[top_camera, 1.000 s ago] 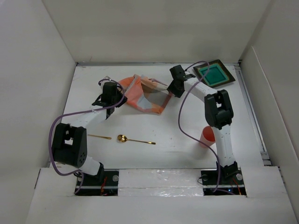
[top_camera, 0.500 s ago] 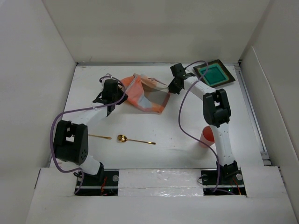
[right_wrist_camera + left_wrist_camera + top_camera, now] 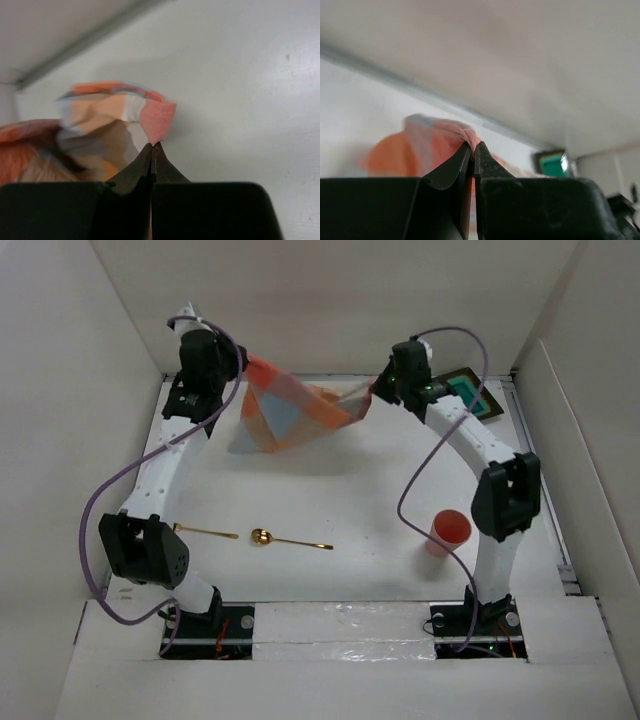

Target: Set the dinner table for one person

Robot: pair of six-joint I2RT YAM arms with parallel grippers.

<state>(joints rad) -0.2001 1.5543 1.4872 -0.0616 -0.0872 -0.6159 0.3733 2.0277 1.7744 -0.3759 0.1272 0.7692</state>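
Left claw [image 3: 472,146]: pressed together on a bunched corner of the cloth [image 3: 285,415], raised high at 11 o'clock in the top view.
Right claw [image 3: 152,146]: tips pinching the pink tip of another corner, raised at 1 o'clock.
Cloth: orange-and-grey checked. It hangs between the two claws above the far part of the table, sagging in the middle with folds in it. It looks clear of the surface, though I cannot be sure of its lowest fold.
Table [image 3: 340,490]: the white top that fills the floor of the top view, under both arms and everything else.
Why held so: two corners gripped well apart let the cloth's own weight open it out, probably so it can be laid flat as the place mat.
Spoon [image 3: 285,538]: gold, lying flat at 6 o'clock, near the arm bases.
Thin gold piece [image 3: 205,532]: at 8 o'clock, beside the spoon; fork or knife, too small to tell.
Cup [image 3: 450,528]: orange, at 4 o'clock, just beside the right arm.
Green dish [image 3: 478,395]: at 1 o'clock in the far corner, partly behind the right arm.
Risk: both grips are on small tips of fabric, so a hard pull could slip one free.
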